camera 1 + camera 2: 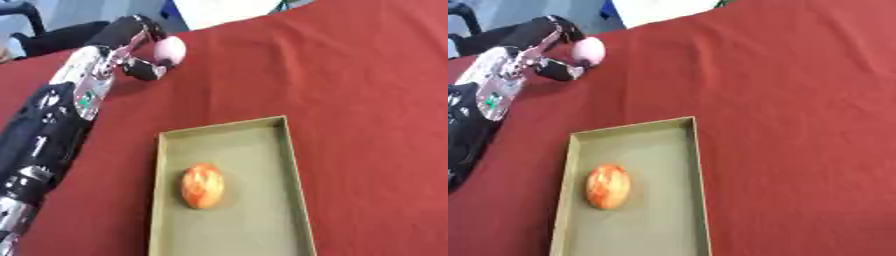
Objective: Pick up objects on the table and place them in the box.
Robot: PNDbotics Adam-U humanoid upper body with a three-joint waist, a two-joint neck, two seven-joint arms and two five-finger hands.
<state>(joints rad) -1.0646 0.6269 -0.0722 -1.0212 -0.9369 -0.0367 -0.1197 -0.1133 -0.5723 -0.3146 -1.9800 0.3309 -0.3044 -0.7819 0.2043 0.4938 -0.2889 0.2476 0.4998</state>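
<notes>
A pale pink round object [171, 50] sits at the far left of the red table, near its back edge. My left hand [131, 47] is curled round it, fingers over the top and thumb underneath. An olive-green open box [262, 210] lies in the lower middle. Inside it rests an orange-red, apple-like fruit [202, 185], toward the box's left wall. My right hand shows in neither view.
The red tablecloth [367, 100] covers the whole table to the right of the box. My left arm [48, 145] runs along the left side from the lower corner. Beyond the back edge stand a dark chair and pale floor.
</notes>
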